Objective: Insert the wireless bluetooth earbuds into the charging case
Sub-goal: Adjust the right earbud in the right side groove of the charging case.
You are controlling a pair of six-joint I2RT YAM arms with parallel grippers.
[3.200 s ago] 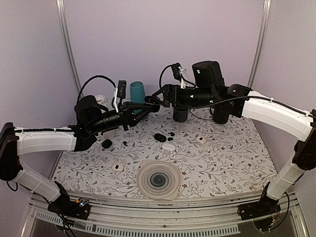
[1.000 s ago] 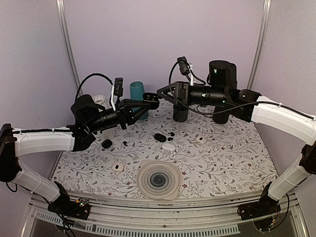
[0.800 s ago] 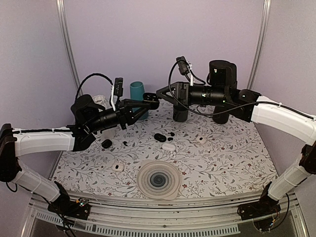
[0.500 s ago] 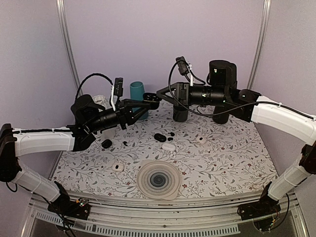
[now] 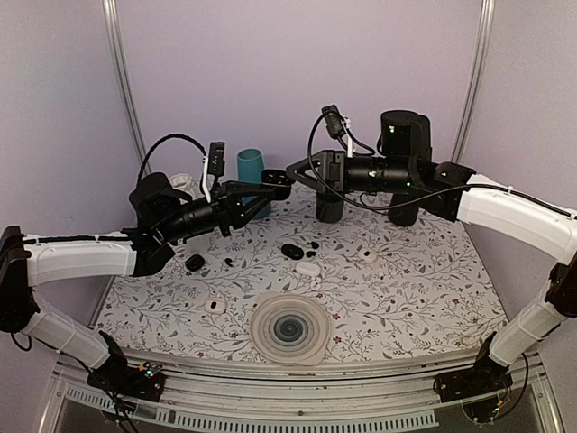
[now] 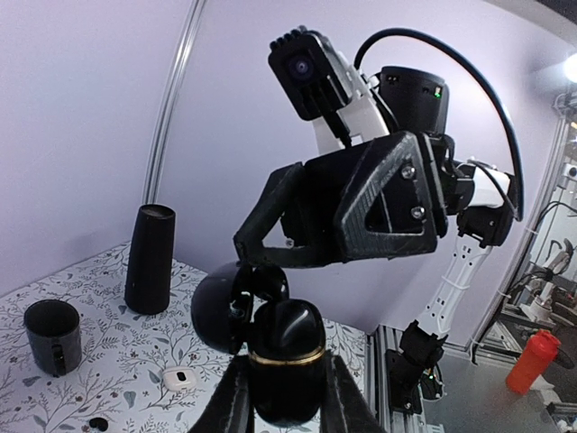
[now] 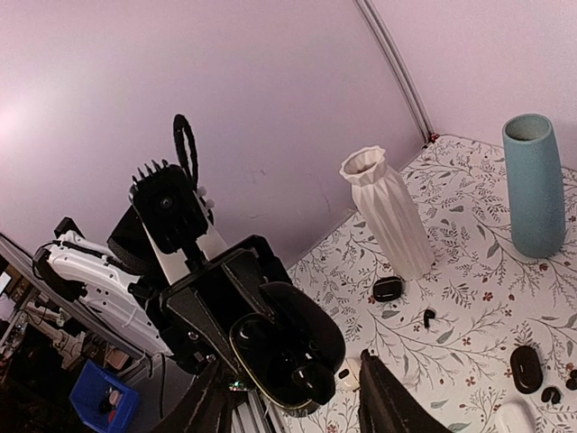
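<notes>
left claw [image 6: 287,397]: clamped on open black charging case [image 6: 287,352] | right claw [image 7: 290,361]: half-open, straddling case

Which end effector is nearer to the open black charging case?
Left. The left end effector grips the black charging case; the right end effector hovers at its open mouth.

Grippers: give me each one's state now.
Left gripper: shut on the black charging case.
Right gripper: open, fingers apart at the case's mouth.
</notes>
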